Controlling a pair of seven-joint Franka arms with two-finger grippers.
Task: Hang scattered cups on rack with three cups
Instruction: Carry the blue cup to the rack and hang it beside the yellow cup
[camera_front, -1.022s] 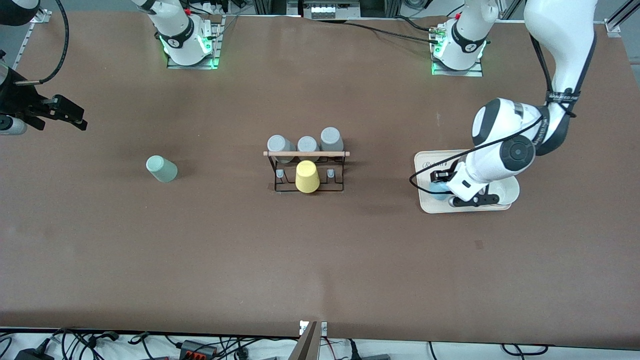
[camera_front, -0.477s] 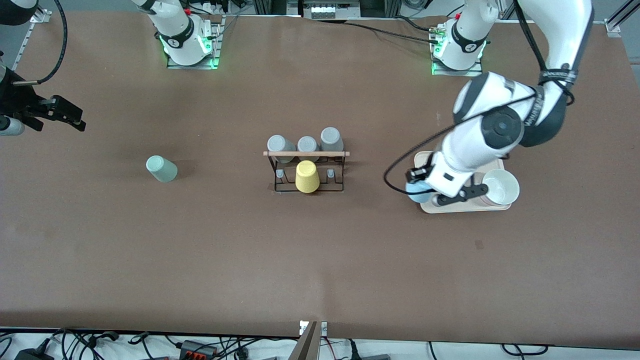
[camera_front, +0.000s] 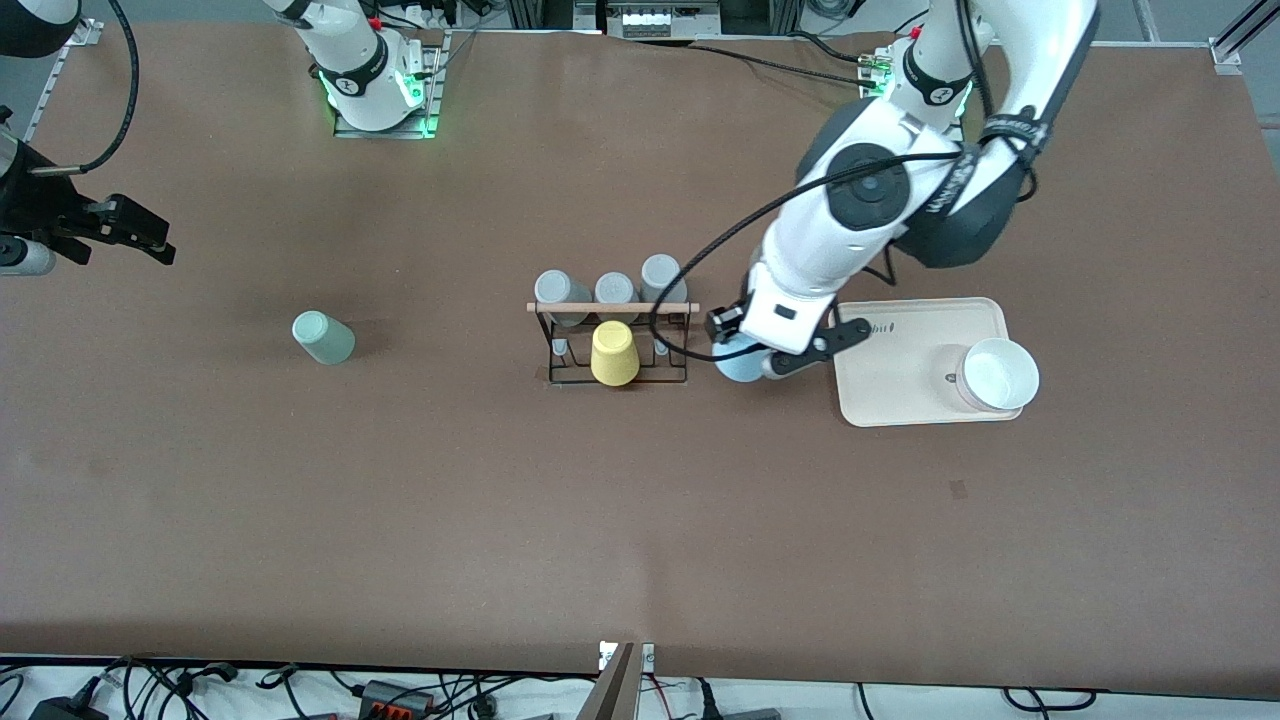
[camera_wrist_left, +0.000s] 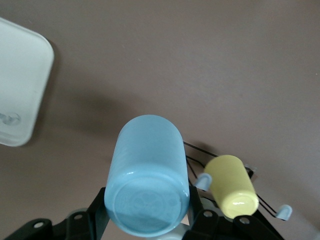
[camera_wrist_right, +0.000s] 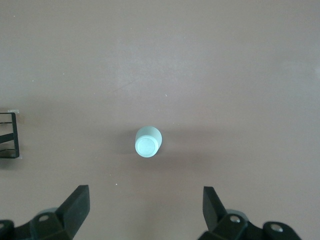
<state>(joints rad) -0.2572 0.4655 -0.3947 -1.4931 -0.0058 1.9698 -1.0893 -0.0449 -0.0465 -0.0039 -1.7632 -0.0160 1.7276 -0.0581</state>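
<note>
A brown table (camera_front: 400, 520) fills the front view, with cables along its near edge and the two arm bases bolted at its farthest edge. At the right arm's end of the table the right gripper (camera_wrist_right: 145, 210) waits in the air, its fingers spread wide with nothing between them; its wrist view shows them, looking down on the mint-green cup (camera_front: 323, 337), which lies on its side on bare table, well apart from the rack. The rack (camera_front: 612, 345) stands mid-table, a wooden dowel (camera_front: 612, 307) along its top. Three grey cups (camera_front: 612, 288) are seen on its farther pegs and a yellow cup (camera_front: 614, 353) upside down on a nearer peg. Just beside the rack, toward the left arm's end, the left gripper (camera_front: 745, 362) is held in the air, clenched on the light blue cup (camera_wrist_left: 148, 189). In the front view that cup is mostly hidden under the wrist; the left wrist view shows it whole, bottom toward the camera, with the yellow cup and grey peg tips close by. Near the left arm's end a cream tray (camera_front: 890, 375) lies flat, and a white bowl (camera_front: 998, 376) sits in its corner, apparently empty
</note>
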